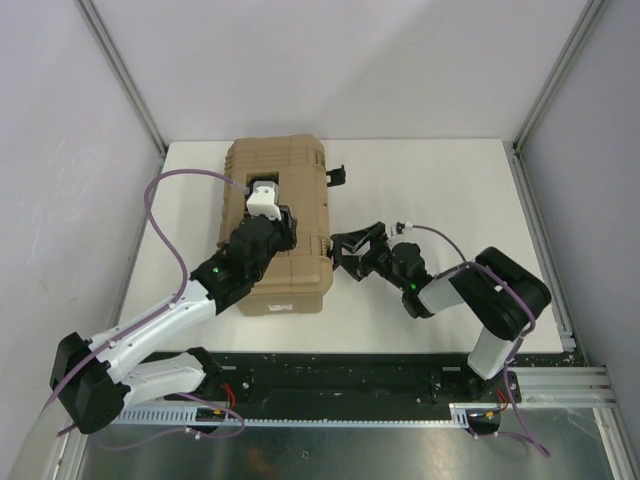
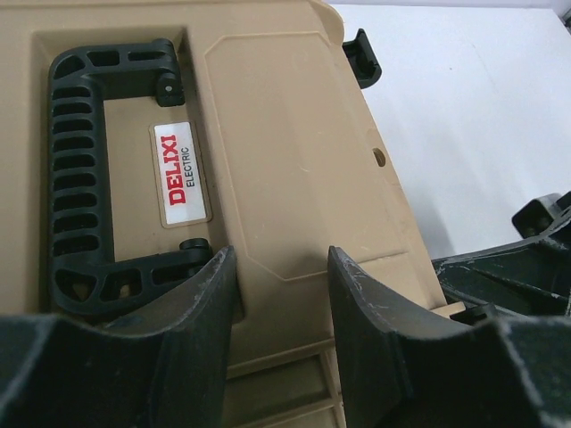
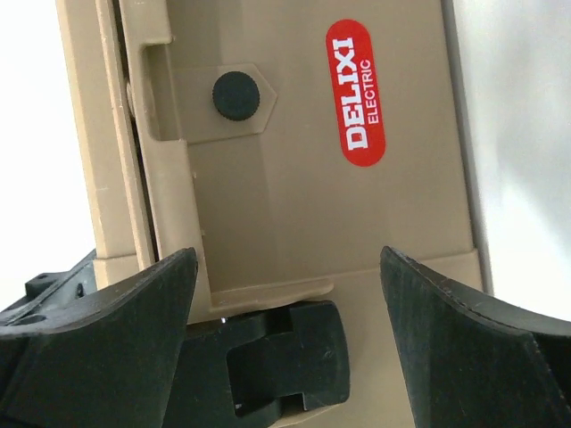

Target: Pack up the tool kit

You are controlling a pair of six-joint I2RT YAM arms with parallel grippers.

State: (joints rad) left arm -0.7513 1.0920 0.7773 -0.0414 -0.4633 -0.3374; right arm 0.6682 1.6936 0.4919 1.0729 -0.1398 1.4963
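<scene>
Latching step: the closed tan case (image 1: 278, 225) lies left of centre on the white tabletop (image 1: 440, 190), the left pincer (image 2: 281, 294) narrowed above its lid beside the black handle (image 2: 80, 169), holding nothing. The right pincer (image 3: 285, 312) stands wide at the case's right side, straddling the near latch (image 3: 268, 357). Next, that latch likely needs pressing shut; the far latch (image 1: 336, 175) hangs open, and grey walls enclose the tabletop.

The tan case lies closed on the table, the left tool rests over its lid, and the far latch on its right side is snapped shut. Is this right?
Not quite. The far latch sticks out from the side of the tan case, so it is open, as the top external view shows. The rest holds: the case is closed on the table with the left tool over its lid.
</scene>
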